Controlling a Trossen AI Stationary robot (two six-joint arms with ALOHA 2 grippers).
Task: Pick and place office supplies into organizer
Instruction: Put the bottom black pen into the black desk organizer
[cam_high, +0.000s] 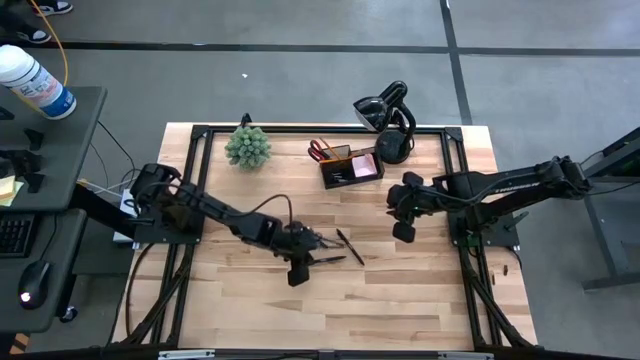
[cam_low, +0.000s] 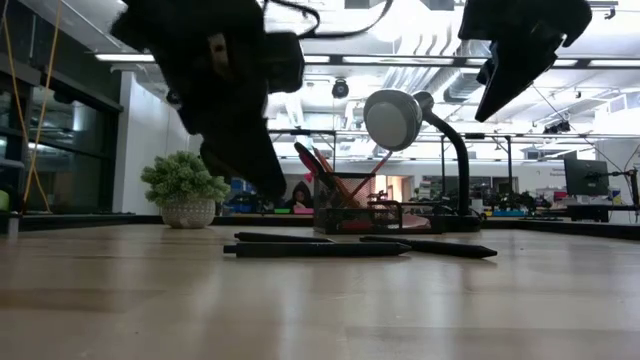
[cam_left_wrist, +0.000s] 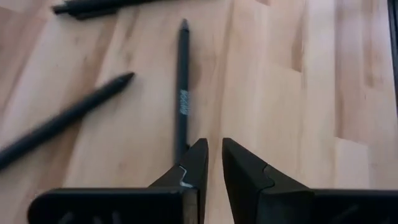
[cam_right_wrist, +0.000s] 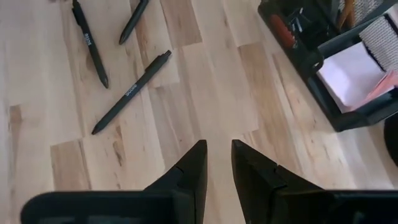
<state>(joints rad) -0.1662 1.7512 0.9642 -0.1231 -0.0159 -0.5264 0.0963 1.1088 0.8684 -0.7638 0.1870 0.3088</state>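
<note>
1. the left hand (cam_high: 312, 243) reaches low over the middle of the pale wooden worktop (cam_high: 420, 300), its dark jointed arm stretched out from the left edge; in the left wrist view (cam_left_wrist: 213, 163) its two dark fingers stand a narrow slit apart with nothing between them.
2. a slim black pen (cam_left_wrist: 181, 93) lies on the wood just ahead of those fingers, its near end running beside one fingertip; two more black pens lie close by, one slanting (cam_left_wrist: 68, 117) and one at the far edge (cam_left_wrist: 99, 6).
3. in the high view one black pen (cam_high: 350, 246) lies just beside the left hand.
4. the right hand (cam_high: 404, 232) hangs above the worktop, well apart from the pens, its arm bent in from the right; in its wrist view (cam_right_wrist: 219, 160) the fingers are slightly parted and empty.
5. the small black rectangular organizer (cam_high: 350, 166) sits at the far side of the worktop, holding red-handled scissors (cam_high: 319, 150) and a pink square sticky-note pad (cam_high: 364, 164).
6. a spiky green plant (cam_high: 247, 146) and a black curved-neck lamp (cam_high: 388, 110) stand on either side of it.
</note>
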